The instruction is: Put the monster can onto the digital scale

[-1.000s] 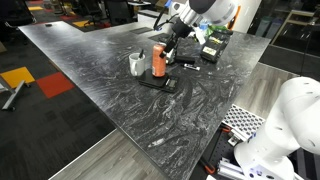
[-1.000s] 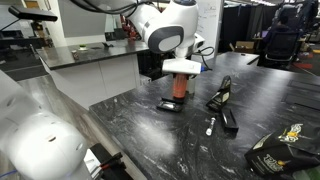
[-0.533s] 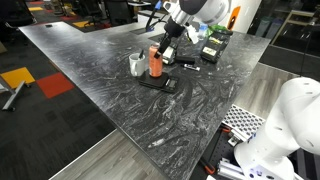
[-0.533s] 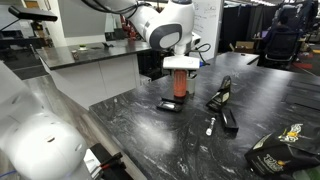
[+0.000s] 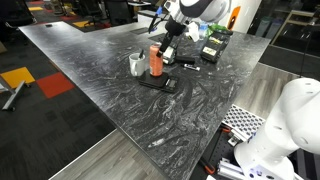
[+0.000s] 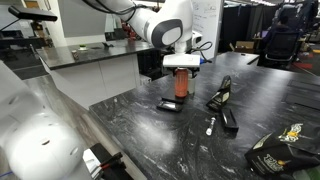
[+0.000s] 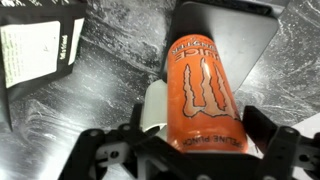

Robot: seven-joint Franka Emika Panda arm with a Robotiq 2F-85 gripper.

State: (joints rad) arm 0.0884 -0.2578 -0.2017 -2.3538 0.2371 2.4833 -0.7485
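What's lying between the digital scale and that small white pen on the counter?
Nothing. In an exterior view, only bare dark countertop runs between the digital scale and the small white pen.

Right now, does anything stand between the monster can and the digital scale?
Nothing visible does. The end effector has let go of the monster can, which stands on the digital scale. The white cup stands beside the can, not between them.

the arm [image 6: 165, 28] is wearing glossy white, rounded shells, with dark grey bands showing at its joints. in the wrist view the hand [image 7: 190, 150] is showing matte black, its angular linked fingers [image 7: 105, 150] branching out on both sides.
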